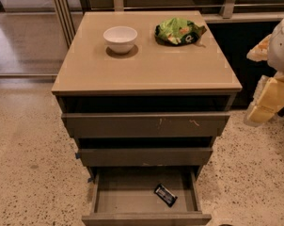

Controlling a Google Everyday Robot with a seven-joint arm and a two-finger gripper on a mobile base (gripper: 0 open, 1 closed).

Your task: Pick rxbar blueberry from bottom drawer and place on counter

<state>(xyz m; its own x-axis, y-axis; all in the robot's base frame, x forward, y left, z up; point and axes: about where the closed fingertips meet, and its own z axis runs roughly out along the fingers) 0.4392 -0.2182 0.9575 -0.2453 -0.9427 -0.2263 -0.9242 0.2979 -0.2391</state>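
Rxbar blueberry [165, 195] is what we are after, and in the camera view it lies flat on the floor of the bottom drawer [128, 202], right of the middle and turned at an angle to the walls. That drawer is pulled out and nothing lies on the bar.

The gripper [268, 100] hangs at the right edge of the view, beside the cabinet and above the level of the counter [146, 67], well apart from the bar. It is mostly open; whether it is closing we cannot tell.

We judge the task to be at its start: the pick is not yet made, and the reach into the drawer has not begun. The next move calls for bringing the gripper across and down into the drawer from above, clear of the middle drawer [144, 157] that overhangs the back, and turning it to suit the bar's slant.

Counting, we find:
- one bar
- three drawers, the top drawer [144, 125] among them
- one white bowl [120, 38] on the counter
- one green snack bag [178, 31] beside the bowl, apart from it
- one gripper
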